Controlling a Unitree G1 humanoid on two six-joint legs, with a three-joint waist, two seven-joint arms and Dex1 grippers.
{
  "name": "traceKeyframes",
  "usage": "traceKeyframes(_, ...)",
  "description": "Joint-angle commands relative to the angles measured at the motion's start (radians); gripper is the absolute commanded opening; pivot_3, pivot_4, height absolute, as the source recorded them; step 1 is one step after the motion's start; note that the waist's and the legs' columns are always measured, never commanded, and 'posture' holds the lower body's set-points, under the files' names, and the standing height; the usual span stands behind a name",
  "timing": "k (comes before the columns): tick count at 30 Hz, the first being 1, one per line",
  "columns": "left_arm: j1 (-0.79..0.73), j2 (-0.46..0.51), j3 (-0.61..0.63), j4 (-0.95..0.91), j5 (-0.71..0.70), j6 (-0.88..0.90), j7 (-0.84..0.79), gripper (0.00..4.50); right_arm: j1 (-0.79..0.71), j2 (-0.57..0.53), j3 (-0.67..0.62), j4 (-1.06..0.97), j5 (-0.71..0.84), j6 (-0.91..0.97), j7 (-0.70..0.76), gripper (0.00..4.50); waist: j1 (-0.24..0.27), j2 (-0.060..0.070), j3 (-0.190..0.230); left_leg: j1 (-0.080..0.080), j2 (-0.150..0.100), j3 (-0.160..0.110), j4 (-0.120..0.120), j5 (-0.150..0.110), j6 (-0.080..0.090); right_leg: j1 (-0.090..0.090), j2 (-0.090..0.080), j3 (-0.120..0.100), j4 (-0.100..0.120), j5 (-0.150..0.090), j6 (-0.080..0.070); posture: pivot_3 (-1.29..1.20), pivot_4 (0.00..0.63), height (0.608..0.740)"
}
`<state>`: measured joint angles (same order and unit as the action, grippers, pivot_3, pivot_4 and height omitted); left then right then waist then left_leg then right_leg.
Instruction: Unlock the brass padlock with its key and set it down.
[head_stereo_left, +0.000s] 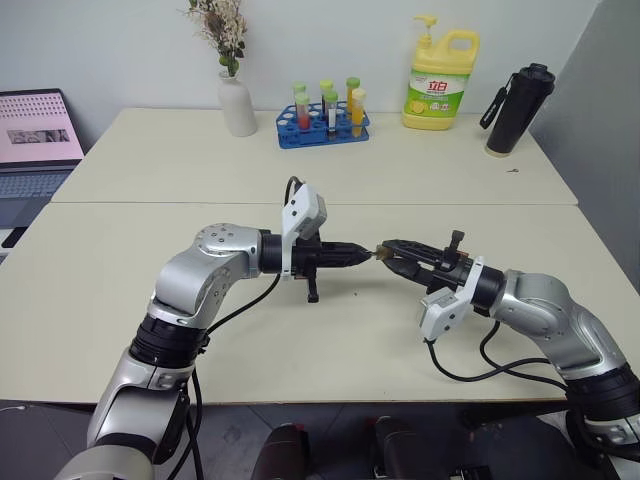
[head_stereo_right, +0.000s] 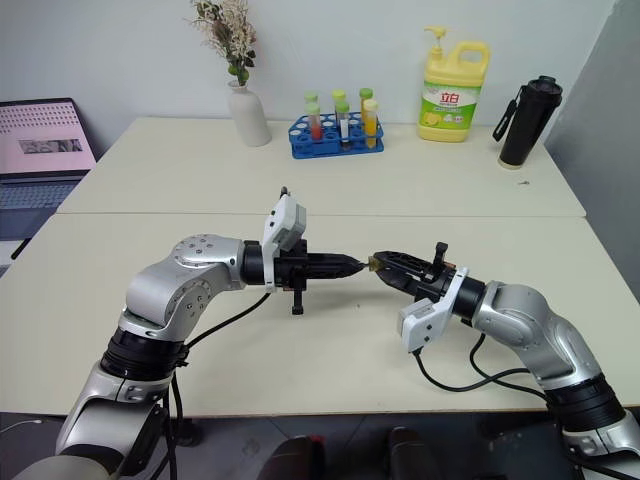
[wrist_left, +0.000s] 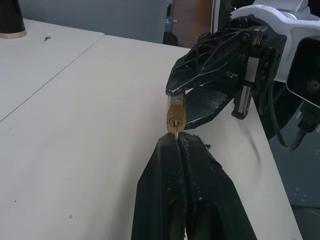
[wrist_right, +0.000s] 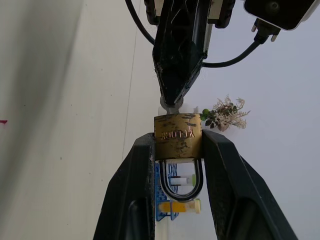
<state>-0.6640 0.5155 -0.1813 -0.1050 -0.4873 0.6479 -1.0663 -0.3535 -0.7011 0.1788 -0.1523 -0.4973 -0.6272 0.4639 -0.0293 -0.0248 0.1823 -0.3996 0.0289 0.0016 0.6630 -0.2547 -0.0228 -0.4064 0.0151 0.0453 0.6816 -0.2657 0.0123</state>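
**Above the tabletop, two arms meet at a tiny lock**

Over the near half of a pale table (head_stereo_left: 130, 300), the robot's two arms point at each other, tip to tip, with the padlock (wrist_right: 177, 136) held in the air between them. The right gripper (wrist_right: 177, 150) clamps the brass body from both sides, one black finger on each narrow flank, the silvery shackle (wrist_right: 182, 182) hanging back between the fingers and looking closed. The left gripper (wrist_left: 177, 142) is pressed shut, its tips pinching the key (wrist_left: 174, 131), whose thin blade sits in the keyhole on the lock's bottom face; from the right wrist camera a sliver of the key's metal head shows just between those tips and the brass.

The lock looks hard, smooth and light, so it is likely to slip or twist between rubberless fingers once turning force arrives; a hold across the flat flanks, as now, seems the soundest, leaving shackle and keyhole free. The key is thin and could bend or pop out if the wrist rolls off-axis, so it wants a pinch on its flat head.

At the table's far edge stand a vase of dried flowers (head_stereo_left: 236, 95), a rack of test tubes (head_stereo_left: 324, 118), a yellow soap bottle (head_stereo_left: 441, 80) and a black flask (head_stereo_left: 518, 108).
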Motion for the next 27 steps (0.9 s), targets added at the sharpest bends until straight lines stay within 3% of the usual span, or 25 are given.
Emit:
traceKeyframes(1, -0.007, -0.013, -0.010, -0.014, 0.006, -0.026, -0.010, 0.00, -0.012, 0.004, -0.008, -0.027, 0.028, -0.008, -0.003, 0.93, 0.000, 0.000, 0.000, 0.000, 0.000, 0.000, 0.000, 0.000, 0.000, 0.000, 0.000, 0.000, 0.000, 0.000, 0.000, 0.00, 0.150, 0.740)
traceKeyframes(9, 0.015, -0.015, -0.027, -0.019, 0.071, -0.156, -0.028, 0.00, -0.011, 0.007, -0.008, -0.022, 0.036, -0.006, 0.004, 0.93, 0.000, 0.000, 0.000, 0.000, 0.000, 0.000, 0.000, 0.000, 0.000, 0.000, 0.000, 0.000, 0.000, 0.000, 0.000, 0.00, 0.150, 0.740)
traceKeyframes(17, 0.079, -0.010, -0.077, 0.040, 0.306, -0.636, -0.024, 0.00, -0.005, 0.012, -0.021, -0.020, 0.043, 0.009, 0.000, 0.93, 0.001, 0.000, 0.000, 0.000, 0.000, 0.001, 0.000, 0.000, 0.000, 0.000, 0.000, 0.000, 0.000, 0.002, -0.003, 0.00, 0.150, 0.740)
traceKeyframes(27, 0.059, -0.048, -0.061, 0.125, 0.345, -0.757, 0.004, 0.00, -0.011, 0.013, -0.019, -0.019, 0.050, 0.017, 0.002, 0.93, 0.001, 0.000, 0.000, 0.000, 0.000, 0.001, 0.000, 0.000, 0.000, 0.000, 0.000, 0.000, 0.000, 0.001, -0.002, 0.00, 0.150, 0.740)
